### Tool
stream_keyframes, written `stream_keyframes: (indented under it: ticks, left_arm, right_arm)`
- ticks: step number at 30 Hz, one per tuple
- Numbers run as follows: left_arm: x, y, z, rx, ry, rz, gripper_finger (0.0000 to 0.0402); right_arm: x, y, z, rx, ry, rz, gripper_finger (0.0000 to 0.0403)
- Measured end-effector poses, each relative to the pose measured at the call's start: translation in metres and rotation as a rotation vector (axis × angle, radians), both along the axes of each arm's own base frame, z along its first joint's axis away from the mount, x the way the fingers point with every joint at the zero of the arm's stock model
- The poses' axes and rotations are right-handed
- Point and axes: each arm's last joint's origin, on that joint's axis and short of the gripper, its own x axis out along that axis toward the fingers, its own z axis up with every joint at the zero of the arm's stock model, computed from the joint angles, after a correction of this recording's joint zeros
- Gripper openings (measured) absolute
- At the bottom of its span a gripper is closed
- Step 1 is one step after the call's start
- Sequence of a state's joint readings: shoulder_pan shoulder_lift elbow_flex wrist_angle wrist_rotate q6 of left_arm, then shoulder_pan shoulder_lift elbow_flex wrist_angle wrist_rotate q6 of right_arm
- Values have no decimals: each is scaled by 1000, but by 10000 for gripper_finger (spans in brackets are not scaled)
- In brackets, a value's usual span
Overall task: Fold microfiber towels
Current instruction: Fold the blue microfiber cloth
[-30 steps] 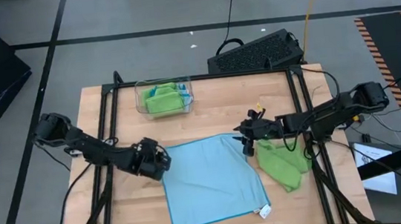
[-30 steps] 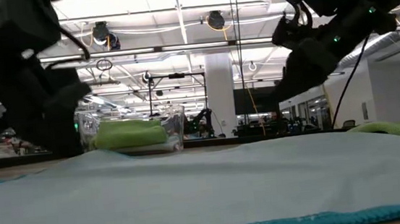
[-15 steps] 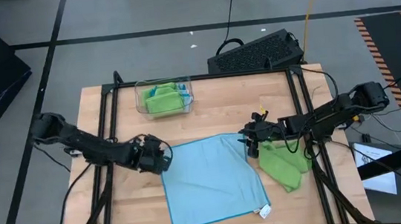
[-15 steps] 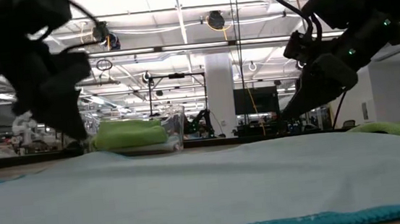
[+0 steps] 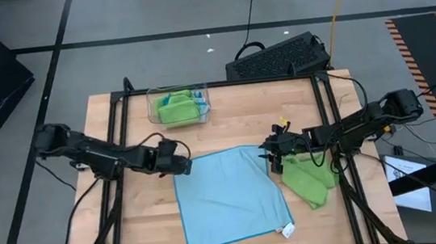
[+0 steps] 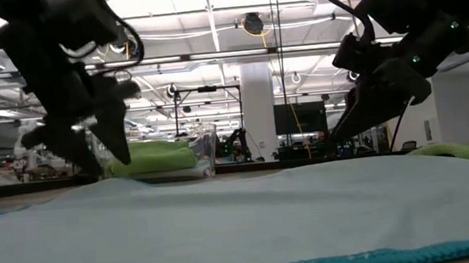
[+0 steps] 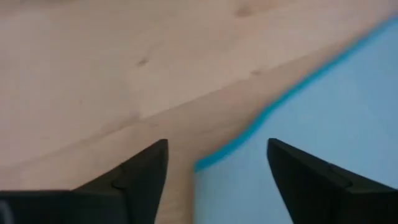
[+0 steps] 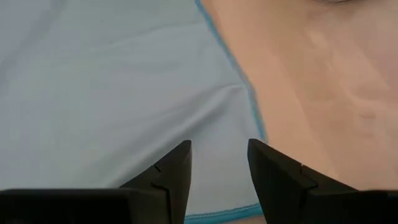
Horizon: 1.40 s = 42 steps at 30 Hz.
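soft blue towel [image 5: 230,194] flat, wooden table [image 5: 226,117]

I see soft matt cloth on the blue towel [image 5: 230,194], smooth pale wood tabletop [image 5: 241,111], clear glossy plastic tray [image 5: 154,106].

The small white tag [image 5: 288,230] is unreadable (too small); the blue towel [image 6: 242,220] runs off the low view's near edge.

Both arms are dark, almost black, made of chunky round joints and thin straight links. Thin black cables loop along the right arm [image 5: 356,126]. The fingers [image 7: 140,175] are black and flat — wedge shapes with slanted tips.
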<state>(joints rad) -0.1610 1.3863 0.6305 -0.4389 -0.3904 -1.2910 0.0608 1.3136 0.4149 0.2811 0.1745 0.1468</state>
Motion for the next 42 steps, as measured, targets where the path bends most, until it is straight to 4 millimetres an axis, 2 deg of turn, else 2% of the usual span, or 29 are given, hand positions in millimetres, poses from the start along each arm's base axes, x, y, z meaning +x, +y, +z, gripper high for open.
stream_keyframes:
  ticks: [3,6,14,19,26,28,38,42]
  left_arm:
    - [-1,6,-13,-66,65,99,296]
    - [2,10,-19,-99,77,165,297]
    - [2,13,-23,-117,86,232,243]
    - [0,8,-23,-129,102,223,181]
    - [8,-9,-16,-148,77,103,37]
    - [12,-12,-12,-132,66,49,10]
    - [41,-35,26,-14,-97,-150,3]
    - [40,-46,32,24,-92,-174,11]
  right_arm:
    - [0,1,0,13,3,23,148]
    - [0,1,0,26,4,40,148]
    - [-1,4,-1,23,12,57,148]
    - [-1,5,-1,17,11,65,148]
    - [1,6,1,15,-13,69,148]
    - [1,6,2,16,-19,68,148]
    - [2,6,3,23,-33,64,148]
    - [2,6,3,25,-33,63,148]
